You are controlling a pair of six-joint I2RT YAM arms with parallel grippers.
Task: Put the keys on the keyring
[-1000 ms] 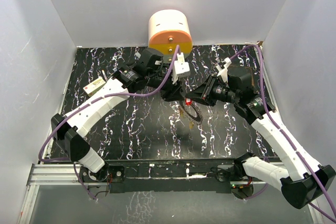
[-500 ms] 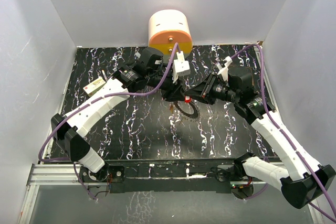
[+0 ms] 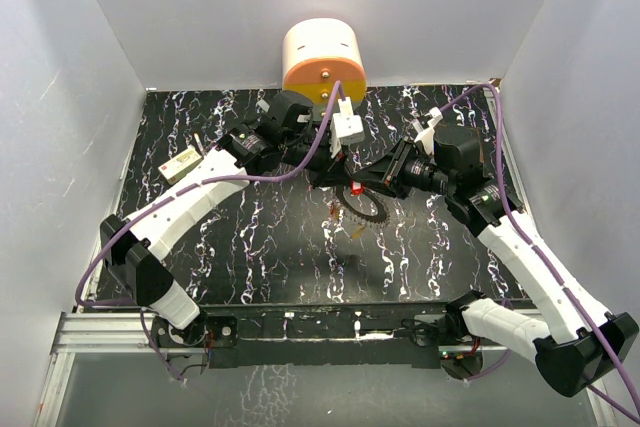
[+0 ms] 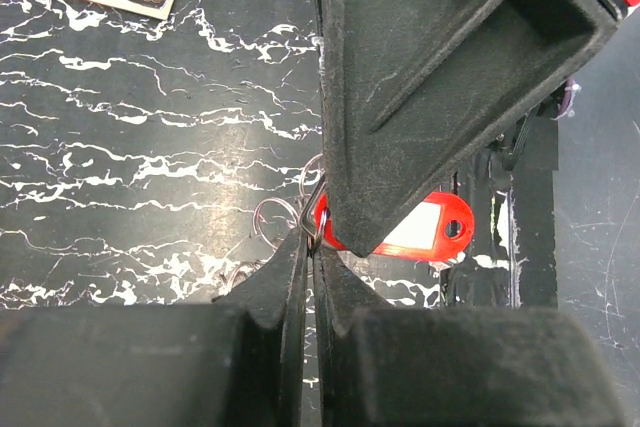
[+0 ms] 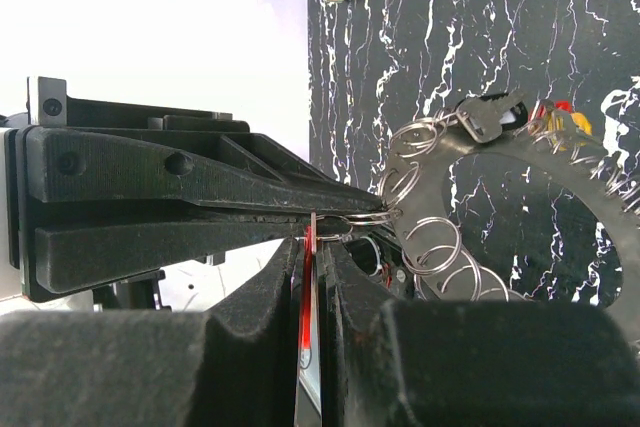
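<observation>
Bright, even overhead light. White enclosure walls [image 3: 60,147] are near overexposed and blown out in the right wrist view. Mild sheen at the glossy table [image 3: 250,237] centre. Soft shadows toward its near edge. Wrist-view foregrounds are out of focus.

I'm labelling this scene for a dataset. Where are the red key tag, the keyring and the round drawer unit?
red key tag [image 4: 420,232]: left wrist view, its white label.
keyring [image 3: 370,219]: top external view, its toothed rim.
round drawer unit [image 3: 322,47]: top external view, its cream top.
</observation>
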